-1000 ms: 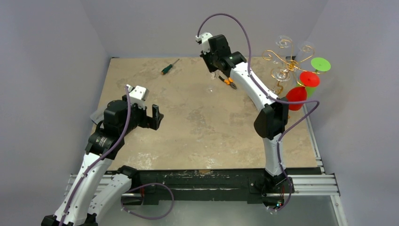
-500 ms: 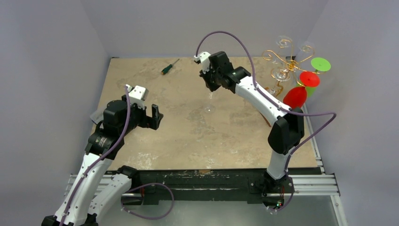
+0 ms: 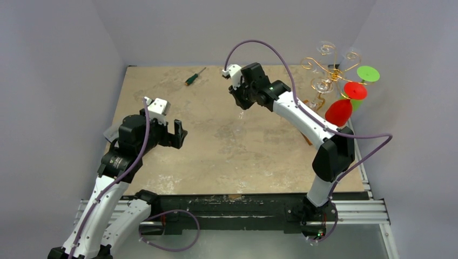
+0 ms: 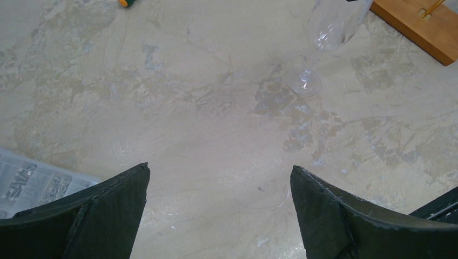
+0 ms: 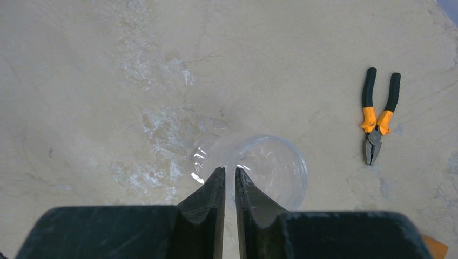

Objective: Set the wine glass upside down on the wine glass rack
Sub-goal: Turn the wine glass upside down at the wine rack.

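Wine glass [image 4: 334, 24] standing upright on worktop [image 4: 216, 140], right fingers [image 5: 213, 199] nearly together, pinching its rim, left fingers [image 4: 108, 210] gaping wide apart, clear box [image 4: 27, 181] holding small metal parts

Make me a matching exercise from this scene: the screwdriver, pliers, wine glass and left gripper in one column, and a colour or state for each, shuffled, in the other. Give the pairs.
Column one:
1. screwdriver
2. pliers
3. wine glass
4. left gripper

Column two:
A. clear, see-through
B. orange and black handles
C. jaws wide apart, holding nothing
D. green handle

Pairs: 1-D, 2-B, 3-A, 4-C
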Robot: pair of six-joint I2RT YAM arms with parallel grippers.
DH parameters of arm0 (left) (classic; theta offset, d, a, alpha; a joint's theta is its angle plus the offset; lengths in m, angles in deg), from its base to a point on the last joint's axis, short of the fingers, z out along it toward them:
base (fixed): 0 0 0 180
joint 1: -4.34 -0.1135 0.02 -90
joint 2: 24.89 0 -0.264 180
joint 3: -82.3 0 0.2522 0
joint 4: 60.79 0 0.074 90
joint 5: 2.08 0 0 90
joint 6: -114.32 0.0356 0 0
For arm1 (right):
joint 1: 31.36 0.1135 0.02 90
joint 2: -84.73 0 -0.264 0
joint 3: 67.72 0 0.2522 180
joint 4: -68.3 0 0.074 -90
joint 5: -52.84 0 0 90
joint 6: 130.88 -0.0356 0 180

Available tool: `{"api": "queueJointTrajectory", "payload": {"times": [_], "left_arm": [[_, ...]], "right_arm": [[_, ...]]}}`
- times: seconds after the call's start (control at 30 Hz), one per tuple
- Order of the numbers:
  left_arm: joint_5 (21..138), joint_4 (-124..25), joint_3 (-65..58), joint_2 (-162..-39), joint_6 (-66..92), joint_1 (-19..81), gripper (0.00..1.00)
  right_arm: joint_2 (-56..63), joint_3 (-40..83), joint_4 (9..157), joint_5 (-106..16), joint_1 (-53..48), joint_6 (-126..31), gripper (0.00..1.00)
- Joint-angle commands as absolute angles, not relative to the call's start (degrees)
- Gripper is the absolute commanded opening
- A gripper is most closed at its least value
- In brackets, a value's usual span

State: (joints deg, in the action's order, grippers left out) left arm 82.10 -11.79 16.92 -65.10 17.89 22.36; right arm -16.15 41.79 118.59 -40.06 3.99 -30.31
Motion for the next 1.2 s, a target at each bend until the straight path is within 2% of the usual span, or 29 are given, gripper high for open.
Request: {"api": "queueJointTrajectory", "payload": {"times": [0.0, 0.1, 0.67, 0.77, 0.87, 1.17], "left_arm": [[81.29, -13.91, 17.1, -64.45, 17.47, 21.92, 0.98], [81.26, -13.98, 17.06, -64.44, 17.46, 21.92, 0.98], [81.09, -13.94, 17.11, -64.5, 17.56, 21.92, 0.98], [81.14, -14.0, 17.09, -64.44, 17.54, 21.92, 0.98], [81.14, -13.9, 17.07, -64.45, 17.56, 21.92, 0.98], [81.1, -13.99, 17.11, -64.58, 17.47, 21.92, 0.98]], "right_arm": [[-15.82, 42.97, 118.44, -42.07, 4.11, -29.54, 0.14], [-15.9, 42.9, 118.51, -42.16, 4.15, -29.5, 0.19], [-17.51, 43.43, 120.99, -42.86, 5.17, -29.0, 0.21], [-17.49, 43.54, 120.98, -42.61, 5.36, -28.93, 0.18], [-17.34, 43.85, 121.13, -42.61, 5.59, -28.92, 0.1], [-15.61, 43.5, 121.86, -43.89, 5.72, -29.87, 0.08]]}}
